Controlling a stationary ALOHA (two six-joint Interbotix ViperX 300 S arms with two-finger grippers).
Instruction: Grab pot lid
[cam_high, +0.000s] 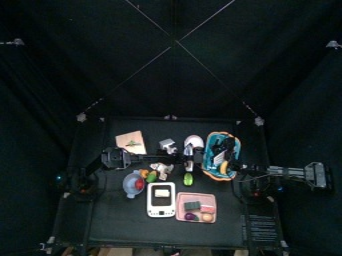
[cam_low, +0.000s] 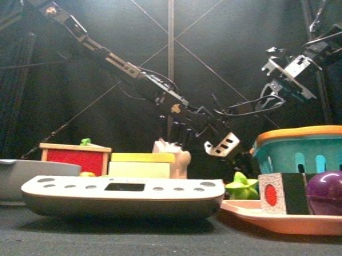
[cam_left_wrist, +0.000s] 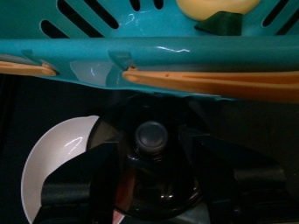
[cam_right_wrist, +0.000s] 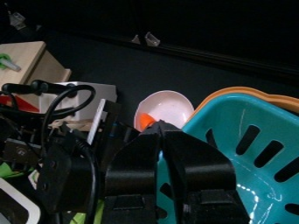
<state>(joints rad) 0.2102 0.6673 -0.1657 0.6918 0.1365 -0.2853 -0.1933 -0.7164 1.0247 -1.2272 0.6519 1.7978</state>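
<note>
Black curtains ring the small table (cam_high: 120, 215). From above, the left gripper (cam_high: 189, 157) reaches across to the pot lid (cam_high: 195, 141) beside the teal basket (cam_high: 222, 152). Its wrist view shows jaws wide open around the lid's knob (cam_left_wrist: 149, 134). The right gripper (cam_right_wrist: 163, 131) looks closed, empty.

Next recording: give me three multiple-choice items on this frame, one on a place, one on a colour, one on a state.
1. In the top view, the teal basket stands:
A. at the table's left front
B. right of middle, behind the pink tray
C. off the table

2. The basket's handles are:
A. orange
B. white
C. purple

3. The basket is:
A. on its side
B. upside down
C. upright

Answers:
1. B, as the top view shows it just beyond the tray.
2. A, as the left wrist view shows orange bands against the teal wall.
3. C, as the front view shows its rim on top.
</note>
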